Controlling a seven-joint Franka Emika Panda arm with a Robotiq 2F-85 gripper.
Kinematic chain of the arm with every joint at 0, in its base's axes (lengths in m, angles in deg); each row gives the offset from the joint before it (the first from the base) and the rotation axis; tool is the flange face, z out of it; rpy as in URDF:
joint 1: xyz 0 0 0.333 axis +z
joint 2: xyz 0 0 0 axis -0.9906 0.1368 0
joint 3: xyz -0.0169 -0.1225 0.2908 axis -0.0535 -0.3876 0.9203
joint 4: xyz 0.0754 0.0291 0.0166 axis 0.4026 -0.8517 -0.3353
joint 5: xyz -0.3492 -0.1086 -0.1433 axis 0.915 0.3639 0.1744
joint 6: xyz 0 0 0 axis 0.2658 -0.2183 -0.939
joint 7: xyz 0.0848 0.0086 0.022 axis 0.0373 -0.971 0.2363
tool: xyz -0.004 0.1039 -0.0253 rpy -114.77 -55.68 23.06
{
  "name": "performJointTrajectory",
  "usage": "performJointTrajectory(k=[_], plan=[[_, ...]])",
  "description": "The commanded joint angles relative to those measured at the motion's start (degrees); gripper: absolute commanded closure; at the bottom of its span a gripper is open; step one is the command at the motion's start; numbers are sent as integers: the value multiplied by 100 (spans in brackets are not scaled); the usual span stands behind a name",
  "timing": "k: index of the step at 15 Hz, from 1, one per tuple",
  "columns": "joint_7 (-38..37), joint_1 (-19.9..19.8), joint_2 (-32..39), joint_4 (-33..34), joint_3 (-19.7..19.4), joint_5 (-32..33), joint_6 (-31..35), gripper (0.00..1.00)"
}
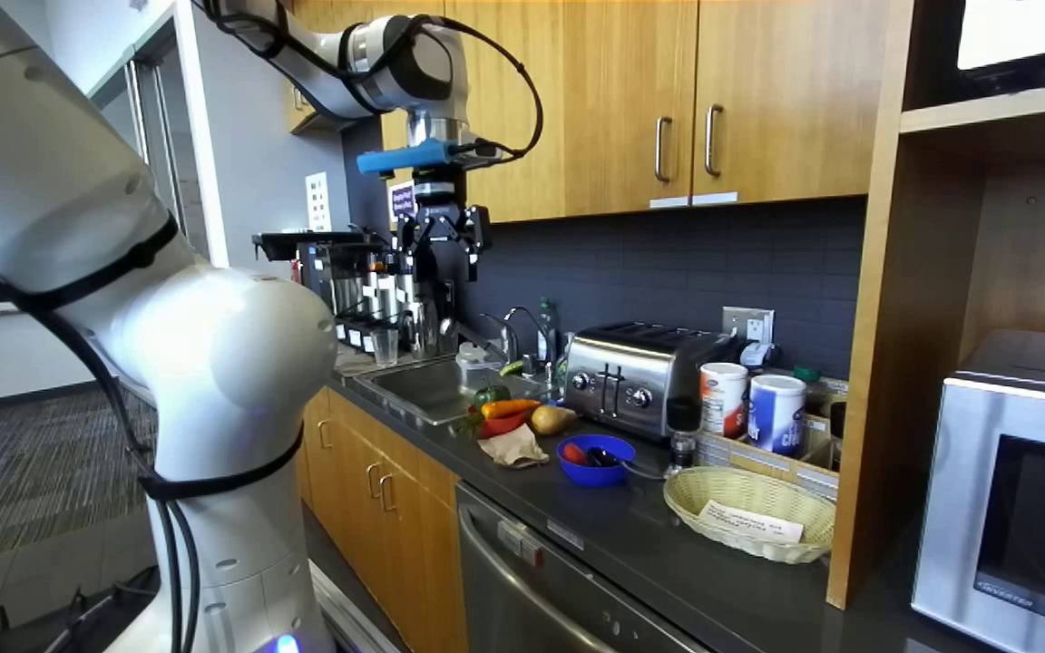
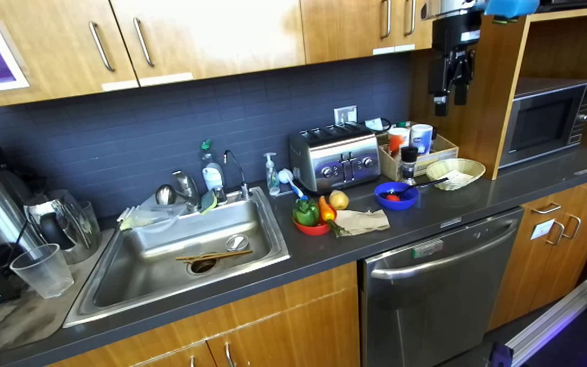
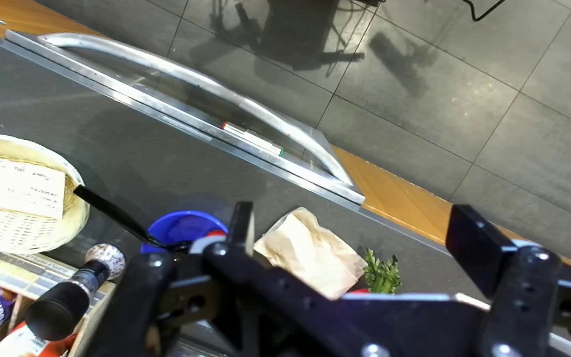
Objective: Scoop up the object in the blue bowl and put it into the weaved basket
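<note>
- Red lump (image 2: 392,198): inside blue bowl (image 2: 397,205), beside head of black utensil (image 2: 428,183) (presumably the scoop); unscooped.
- Weaved basket (image 1: 763,491): right of bowl in both exterior views; holds paper note (image 1: 752,523), lump not yet delivered.
- Outstanding, as judged: grip utensil, scoop, transfer.
- Gripper (image 3: 359,236): jaws wide apart, nothing held; high above counter (image 1: 631,526). Lump well below, left of the jaws' gap in wrist view.

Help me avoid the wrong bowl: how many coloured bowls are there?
2: the blue bowl, between the brown paper and the woven basket; the red bowl holding the green pepper, beside the sink. Others may be hidden.
</note>
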Motion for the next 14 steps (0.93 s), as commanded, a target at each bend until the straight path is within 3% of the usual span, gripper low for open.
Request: performJointTrajectory(k=[1,7,14], plan=[[-5,6,5,12,-4,3,-13,0],[51,14,95,52,-26,-13,88,0],[442,22,616,134,-195,-59,1410,0]])
